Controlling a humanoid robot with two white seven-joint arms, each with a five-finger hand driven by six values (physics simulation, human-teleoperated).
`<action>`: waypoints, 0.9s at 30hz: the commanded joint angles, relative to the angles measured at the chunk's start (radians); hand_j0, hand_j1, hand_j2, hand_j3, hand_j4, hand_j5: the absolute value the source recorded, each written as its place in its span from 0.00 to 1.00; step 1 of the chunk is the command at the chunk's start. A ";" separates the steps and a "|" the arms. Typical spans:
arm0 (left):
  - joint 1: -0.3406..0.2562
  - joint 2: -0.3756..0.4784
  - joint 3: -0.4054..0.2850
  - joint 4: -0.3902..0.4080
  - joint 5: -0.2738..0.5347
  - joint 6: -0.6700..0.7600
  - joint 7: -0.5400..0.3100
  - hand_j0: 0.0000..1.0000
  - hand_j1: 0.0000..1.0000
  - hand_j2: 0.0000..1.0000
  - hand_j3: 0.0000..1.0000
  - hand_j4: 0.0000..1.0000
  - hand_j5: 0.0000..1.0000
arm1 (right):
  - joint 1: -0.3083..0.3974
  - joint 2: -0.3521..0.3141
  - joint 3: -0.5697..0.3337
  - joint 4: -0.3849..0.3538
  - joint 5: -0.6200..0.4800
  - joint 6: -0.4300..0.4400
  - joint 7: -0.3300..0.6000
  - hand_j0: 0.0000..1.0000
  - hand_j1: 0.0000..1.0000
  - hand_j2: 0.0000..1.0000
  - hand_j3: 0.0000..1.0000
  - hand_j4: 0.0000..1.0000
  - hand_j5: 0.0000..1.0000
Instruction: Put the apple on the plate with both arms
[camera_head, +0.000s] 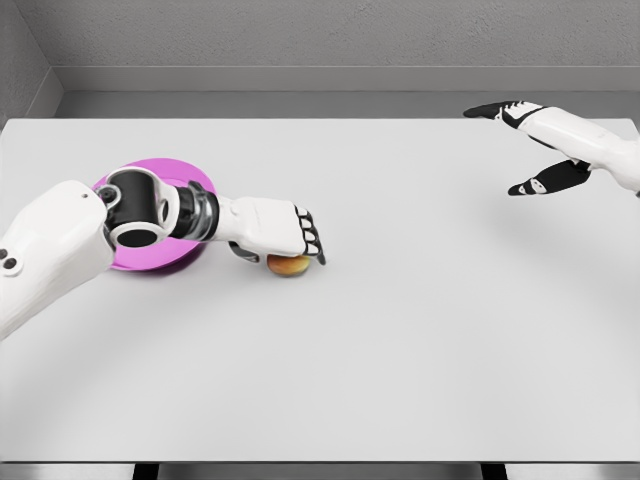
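The left hand reaches in from the picture's left over the table, palm down, its dark-tipped fingers curled over the top of the apple — whether they truly clamp the fruit or only rest on it cannot be told from this view. After that, by size: the table is a wide, pale grey slab that fills most of the head view, with a grey wall running behind its far edge. The left arm is the next biggest thing, a thick white forearm entering at the lower left, with a black-and-white wrist joint lying across the plate. The right arm comes in from the right edge near the table's far corner, well apart from everything else; the right hand hangs there with its black fingers spread and nothing in it. The plate is a round magenta dish on the left part of the table, largely covered by the left wrist, so only its rim and far side show. The apple, smallest of all, sits on the bare table just right of the plate and not on it — a yellow-orange fruit peeking out directly under the left hand's fingertips, its lower half visible, its top hidden by the hand.
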 joint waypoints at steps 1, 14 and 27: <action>0.000 -0.001 -0.001 -0.001 0.003 0.002 0.000 0.73 0.73 0.73 0.73 0.73 0.73 | 0.000 -0.001 0.000 -0.002 -0.008 0.003 0.000 1.00 1.00 1.00 1.00 1.00 1.00; -0.021 0.008 0.006 -0.015 0.051 0.002 -0.026 0.33 0.33 0.33 0.33 0.33 0.33 | 0.000 -0.004 0.000 0.000 -0.009 0.003 0.000 1.00 1.00 1.00 1.00 1.00 1.00; -0.049 0.435 0.195 -0.097 0.278 0.002 -0.026 0.33 0.33 0.33 0.33 0.33 0.33 | -0.002 -0.004 0.000 0.000 -0.009 0.003 0.000 1.00 1.00 1.00 1.00 1.00 1.00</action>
